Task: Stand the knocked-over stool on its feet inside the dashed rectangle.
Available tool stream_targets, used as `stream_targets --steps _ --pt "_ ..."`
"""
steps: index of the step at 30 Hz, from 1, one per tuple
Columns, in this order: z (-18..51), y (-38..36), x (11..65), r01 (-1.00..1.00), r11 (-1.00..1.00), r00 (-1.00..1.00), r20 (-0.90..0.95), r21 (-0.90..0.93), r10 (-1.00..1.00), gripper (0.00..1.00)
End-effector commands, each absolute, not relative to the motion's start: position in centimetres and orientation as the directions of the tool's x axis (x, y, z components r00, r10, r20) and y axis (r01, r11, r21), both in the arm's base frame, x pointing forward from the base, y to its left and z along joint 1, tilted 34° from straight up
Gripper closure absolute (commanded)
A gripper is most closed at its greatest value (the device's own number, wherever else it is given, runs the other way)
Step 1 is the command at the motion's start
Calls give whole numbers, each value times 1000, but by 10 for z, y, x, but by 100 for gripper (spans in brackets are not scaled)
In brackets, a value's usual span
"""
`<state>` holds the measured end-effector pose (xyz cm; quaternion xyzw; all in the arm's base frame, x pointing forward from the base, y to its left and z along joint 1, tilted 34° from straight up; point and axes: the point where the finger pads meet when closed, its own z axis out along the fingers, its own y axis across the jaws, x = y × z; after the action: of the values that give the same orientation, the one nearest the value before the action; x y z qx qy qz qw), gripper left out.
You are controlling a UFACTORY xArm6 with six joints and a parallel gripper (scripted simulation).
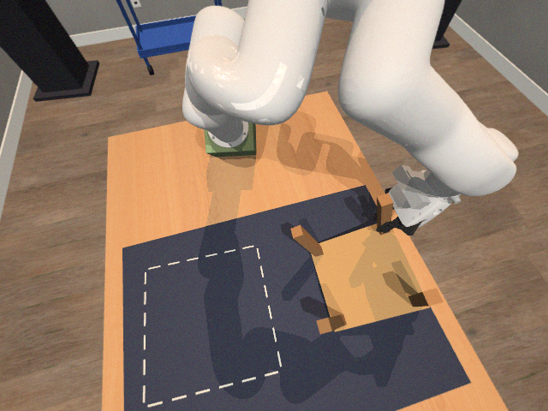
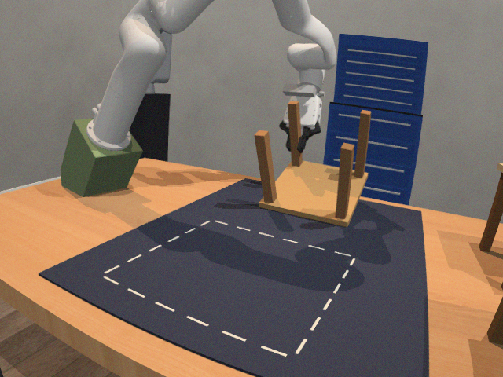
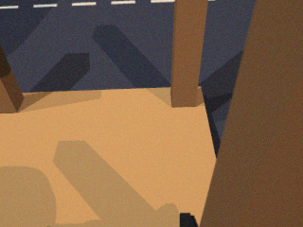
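The top view shows one robot arm (image 1: 261,84) (image 2: 122,81) on one green block (image 1: 230,151) (image 2: 108,177), at about 11 o'clock on the table (image 1: 145,190) (image 2: 32,214). One stool (image 1: 362,287) (image 2: 313,188) (image 3: 137,142), the task's object, lies with its seat underneath and four legs upward, wholly outside the dashed rectangle (image 1: 145,313) (image 2: 233,335) (image 3: 84,4), toward 2 to 3 o'clock from it in the top view; its seat is tilted over the dark mat (image 1: 261,229) (image 2: 390,324) (image 3: 142,28). The single gripper (image 1: 385,211) (image 2: 295,148) (image 3: 187,220) stands partly open, about a leg's width, its fingers closed about one leg (image 1: 384,212) (image 2: 294,126) (image 3: 258,142), at roughly 1 o'clock from the seat's middle in the top view. In the exterior view, a blue cabinet (image 2: 380,99) at 1 to 2 o'clock bears nine pale strips, five above and four below; two brown posts (image 2: 492,214) are cut off at 3 to 4 o'clock. In the top view, one blue cart (image 1: 165,37) is at 11 o'clock; two black columns (image 1: 44,48) stand at 10 to 11 and 1 o'clock, the latter partly cut off.
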<state>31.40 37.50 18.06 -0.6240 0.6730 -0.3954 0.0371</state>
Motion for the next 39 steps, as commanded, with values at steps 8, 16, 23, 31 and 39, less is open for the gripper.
stream_targets --steps 8,16,23,31,39 --pt "204 353 302 -811 -87 -132 326 -579 -936 72" --pt "216 337 296 -812 -84 -81 254 -578 -964 72" --pt "229 316 290 -813 -81 -18 165 -576 -986 72" --pt "240 293 286 -815 -78 45 71 -574 -996 72" --pt "249 269 283 -817 -76 108 -23 -571 -994 72"
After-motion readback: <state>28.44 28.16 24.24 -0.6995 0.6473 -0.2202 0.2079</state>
